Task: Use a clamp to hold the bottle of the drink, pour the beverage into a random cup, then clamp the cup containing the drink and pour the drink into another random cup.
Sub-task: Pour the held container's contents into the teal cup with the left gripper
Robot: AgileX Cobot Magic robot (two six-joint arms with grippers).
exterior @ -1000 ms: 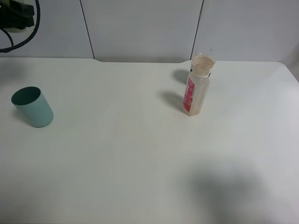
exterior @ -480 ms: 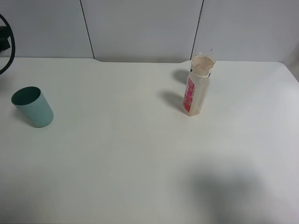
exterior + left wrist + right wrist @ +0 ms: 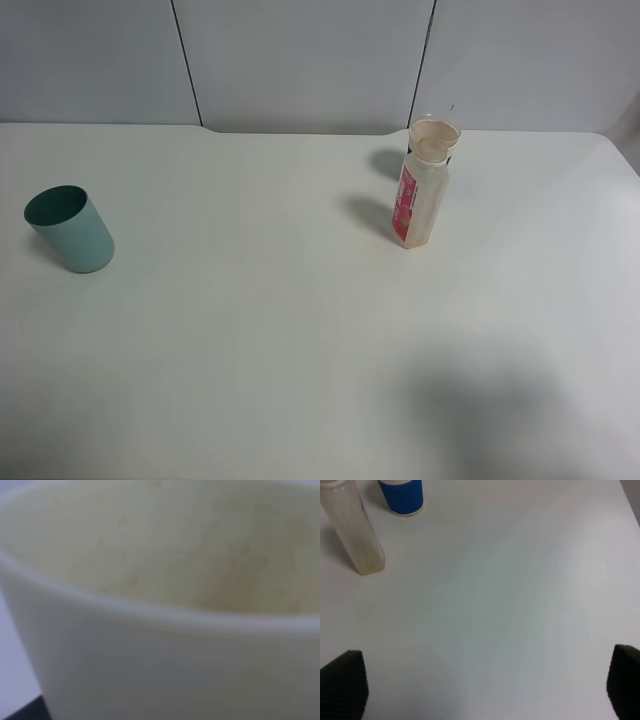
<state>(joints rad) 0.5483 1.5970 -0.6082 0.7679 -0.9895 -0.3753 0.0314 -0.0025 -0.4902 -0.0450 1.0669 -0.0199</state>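
The pale yellow-green plastic tumbler [image 3: 150, 670] shows only in the left wrist view. It sits so close to the lens that it is blurred and fills the picture. Its rim is a thick, smooth band, and the inner wall above it carries a faint tan, mottled film. How much liquid it holds cannot be told. The left gripper is clenched on this tumbler, though its fingers are hidden.

The right gripper [image 3: 482, 680] hangs released over the white worktop [image 3: 250, 350], with its two black fingertips [image 3: 342, 682] wide apart and only bare surface between them.

The small clear faceted plastic bottle with a red-pink label [image 3: 419, 195] stands upright and uncapped, right of centre towards the far edge. Its walls are tinted pale tan. Just behind it stands a blue ribbed cup with a white rim [image 3: 401, 497]; from the high camera the bottle covers most of it.

The teal plastic tumbler with a darker green inside [image 3: 70, 232] stands alone at the far left, well apart from the bottle.

The worktop is matte and plain, with a soft shadow lying across its near right part. Behind it run pale grey wall panels [image 3: 300, 60] divided by thin dark seams.
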